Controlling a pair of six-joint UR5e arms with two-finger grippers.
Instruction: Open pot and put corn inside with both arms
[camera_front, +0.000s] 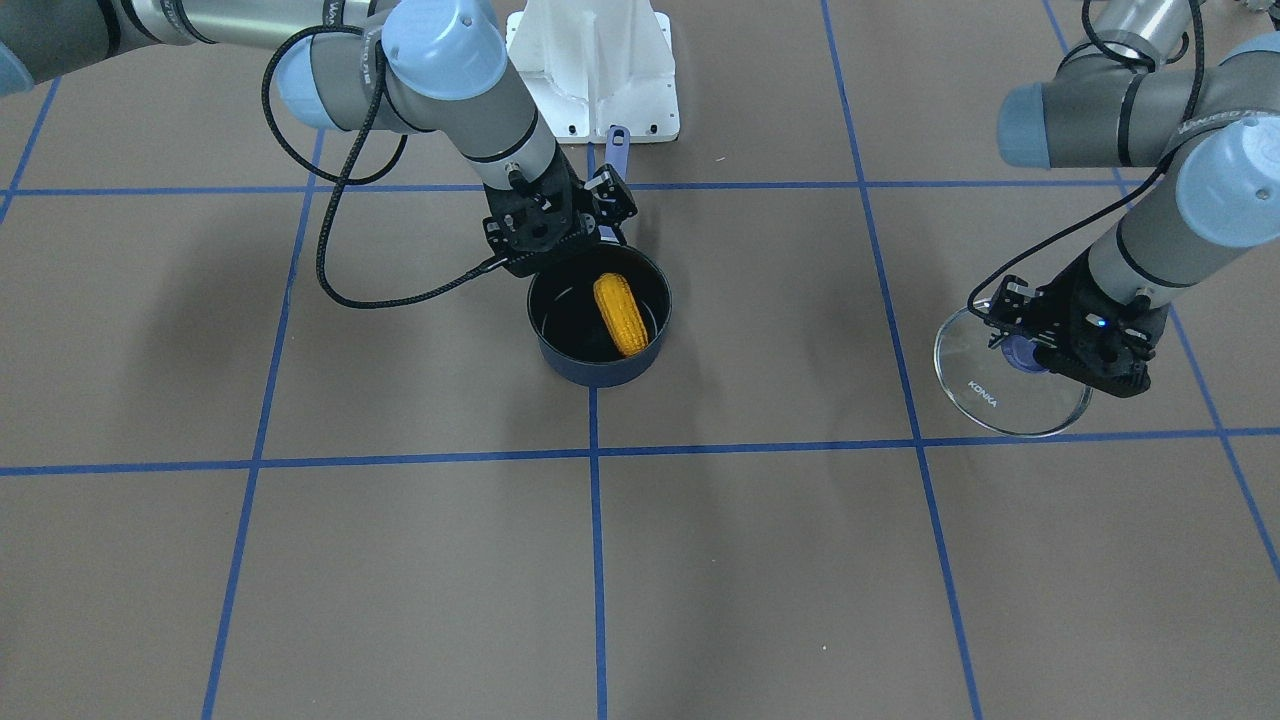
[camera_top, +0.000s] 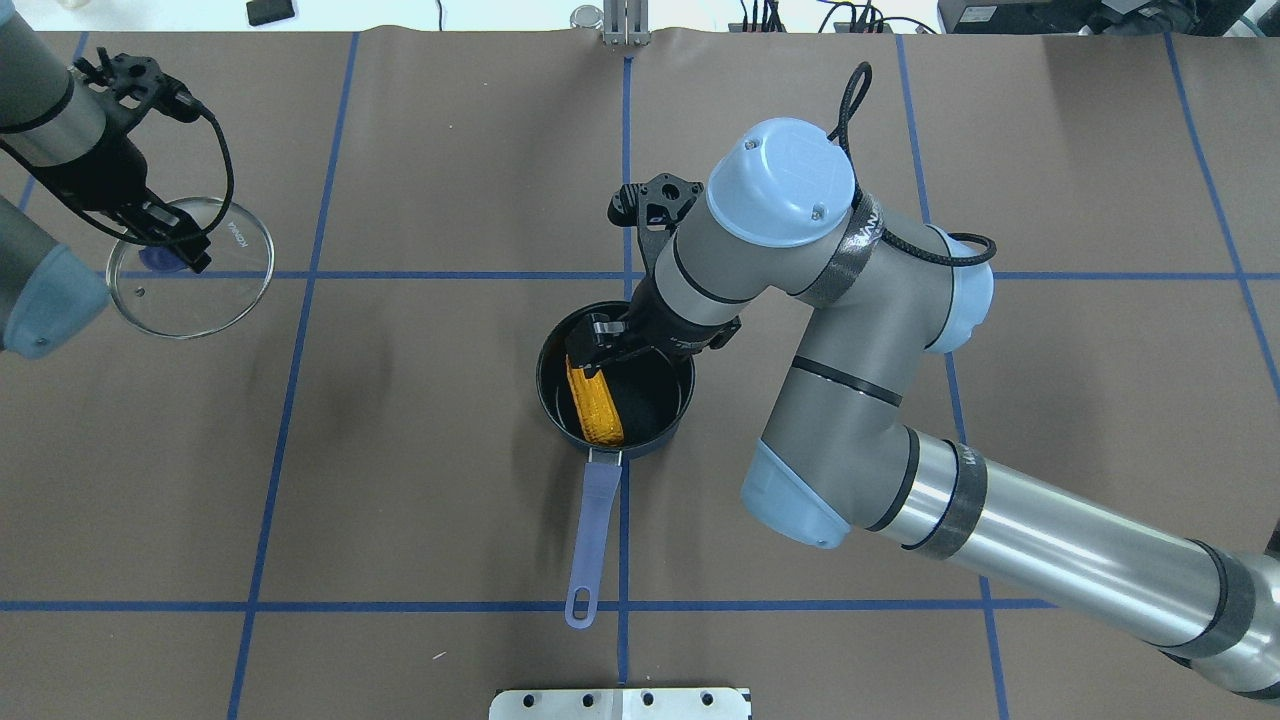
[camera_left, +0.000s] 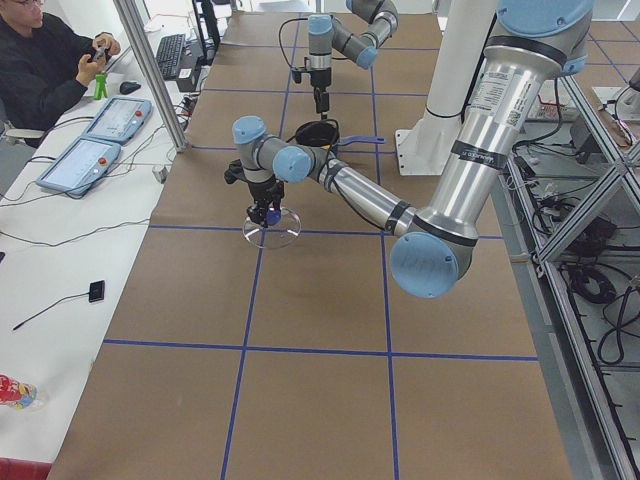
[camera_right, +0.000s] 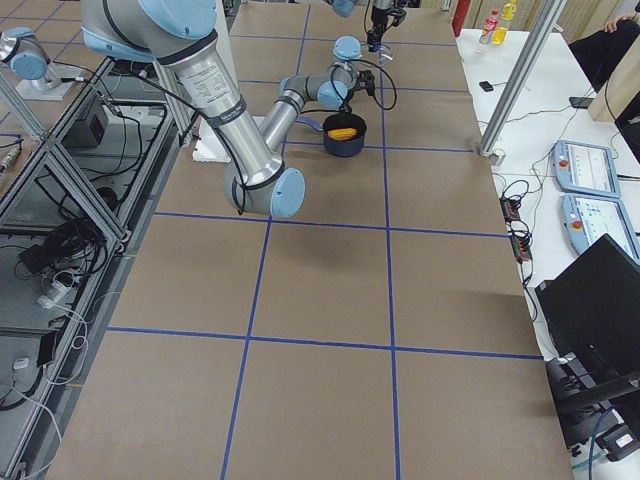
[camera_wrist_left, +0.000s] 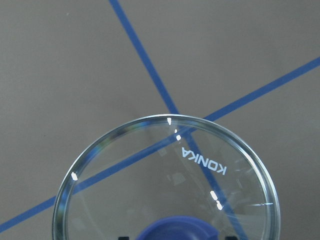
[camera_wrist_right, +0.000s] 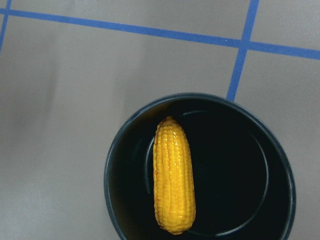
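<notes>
The dark navy pot (camera_front: 598, 370) stands open at the table's middle, and its lavender handle (camera_top: 592, 530) points toward the robot. The yellow corn (camera_front: 620, 315) lies inside the pot, leaning on the wall, and shows whole in the right wrist view (camera_wrist_right: 172, 175). My right gripper (camera_top: 592, 348) hovers over the pot's rim by the corn's end; it looks open and holds nothing. My left gripper (camera_front: 1025, 352) is shut on the blue knob (camera_wrist_left: 175, 229) of the glass KONKA lid (camera_top: 190, 265). It holds the lid low over the table, far out on my left side.
The white mounting base (camera_front: 595, 70) stands just behind the pot's handle. Blue tape lines cross the brown table. In the exterior left view, an operator (camera_left: 40, 60) sits at a side bench with pendants (camera_left: 75, 165).
</notes>
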